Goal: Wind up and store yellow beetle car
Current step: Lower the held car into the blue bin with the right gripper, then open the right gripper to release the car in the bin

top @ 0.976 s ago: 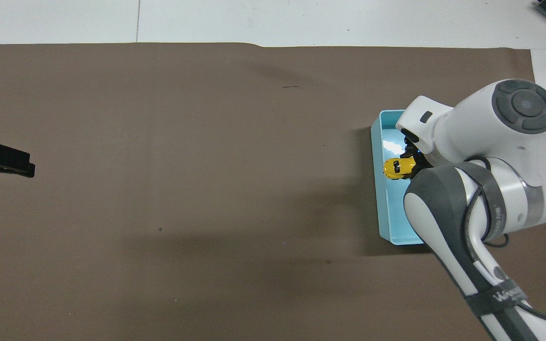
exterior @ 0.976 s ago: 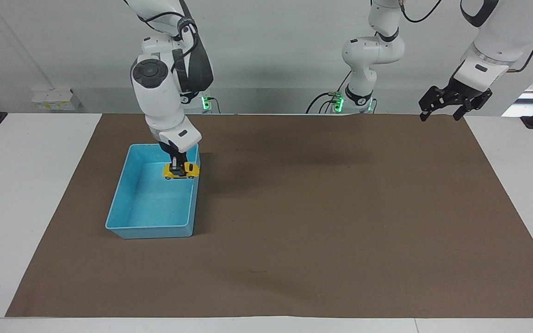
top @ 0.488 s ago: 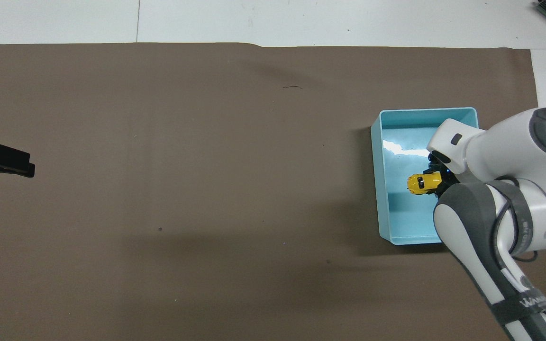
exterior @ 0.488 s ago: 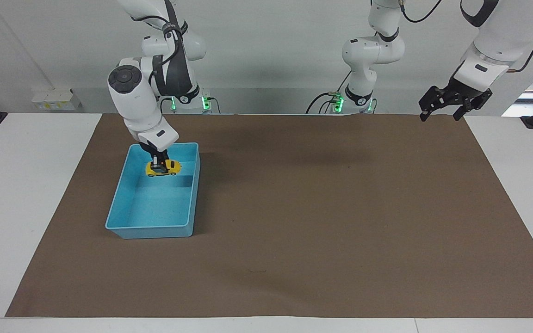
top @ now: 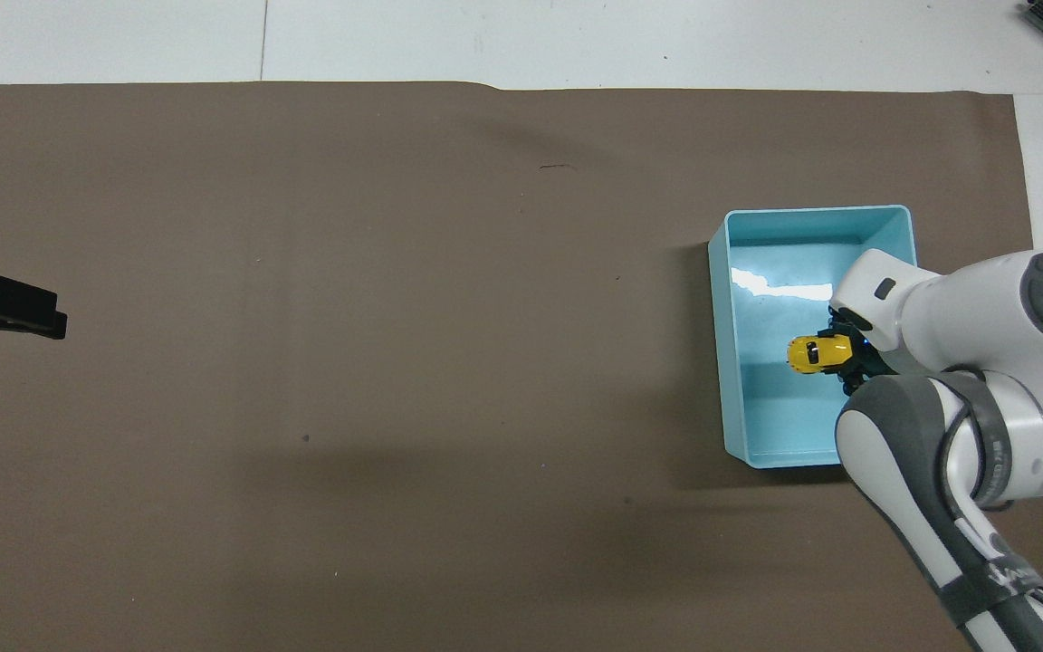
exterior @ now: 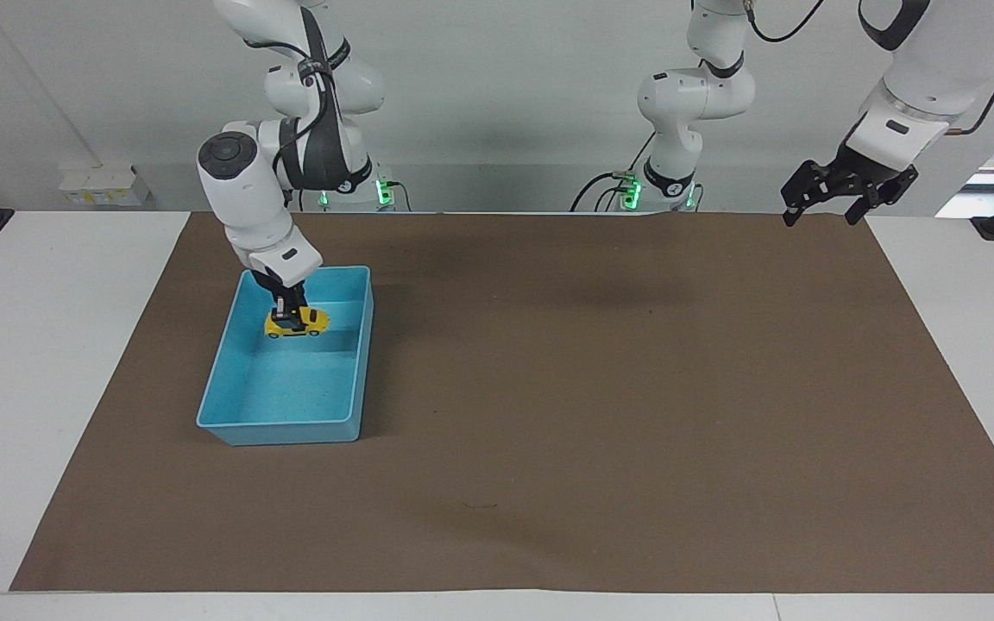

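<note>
Brown mat covering the table: the right gripper clamps the yellow beetle car over the blue bin; the left gripper, fingers spread, waits over the mat's left-arm edge.

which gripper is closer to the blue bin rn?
Right. The right gripper is above the blue bin, shut on the yellow beetle car. The left gripper waits in the air over the mat's edge at the left arm's end.
</note>
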You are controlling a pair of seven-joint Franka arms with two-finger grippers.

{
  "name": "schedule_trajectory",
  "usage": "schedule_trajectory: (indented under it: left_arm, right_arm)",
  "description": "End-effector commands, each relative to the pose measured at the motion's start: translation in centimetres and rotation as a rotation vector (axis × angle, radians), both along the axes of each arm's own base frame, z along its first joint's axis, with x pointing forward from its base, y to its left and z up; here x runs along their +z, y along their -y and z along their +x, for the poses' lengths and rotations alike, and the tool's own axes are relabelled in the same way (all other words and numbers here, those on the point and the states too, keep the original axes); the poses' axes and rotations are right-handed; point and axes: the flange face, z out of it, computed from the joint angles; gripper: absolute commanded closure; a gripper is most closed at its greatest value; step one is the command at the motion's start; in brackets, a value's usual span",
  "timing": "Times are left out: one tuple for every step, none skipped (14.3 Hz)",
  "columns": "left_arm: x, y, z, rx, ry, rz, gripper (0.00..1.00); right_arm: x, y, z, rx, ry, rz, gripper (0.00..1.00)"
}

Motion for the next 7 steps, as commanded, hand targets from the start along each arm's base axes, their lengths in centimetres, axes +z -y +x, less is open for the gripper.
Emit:
schedule_trajectory:
  left_arm:
    - [0.3, -0.4, 0.0, -0.009, -0.010, 0.011, 0.00]
    - [0.3, -0.4, 0.0, -0.009, -0.010, 0.011, 0.00]
    - [0.3, -0.4, 0.0, -0.009, -0.010, 0.011, 0.00]
    - [0.3, -0.4, 0.0, -0.009, -0.010, 0.011, 0.00]
    - [0.3, -0.4, 0.0, -0.009, -0.010, 0.011, 0.00]
    - [0.3, -0.4, 0.0, -0.009, -0.010, 0.011, 0.00]
    - [0.3, -0.4, 0.0, -0.009, -0.010, 0.011, 0.00]
  right_arm:
    - [-2.9, 1.4, -0.2, 0.035, 0.020, -0.007, 0.92]
    - [-3.9, 1.3, -0.4, 0.038, 0.037, -0.005, 0.92]
    - [-4.7, 1.3, -0.4, 0.038, 0.042, -0.004, 0.92]
    - [-5.3, 1.1, -0.3, 0.038, 0.041, -0.003, 0.92]
    - [-5.8, 0.8, -0.1, 0.038, 0.045, -0.002, 0.92]
    - [-6.2, 0.6, 0.1, 0.040, 0.055, 0.000, 0.92]
    - [-7.1, 0.6, 0.3, 0.040, 0.050, 0.000, 0.91]
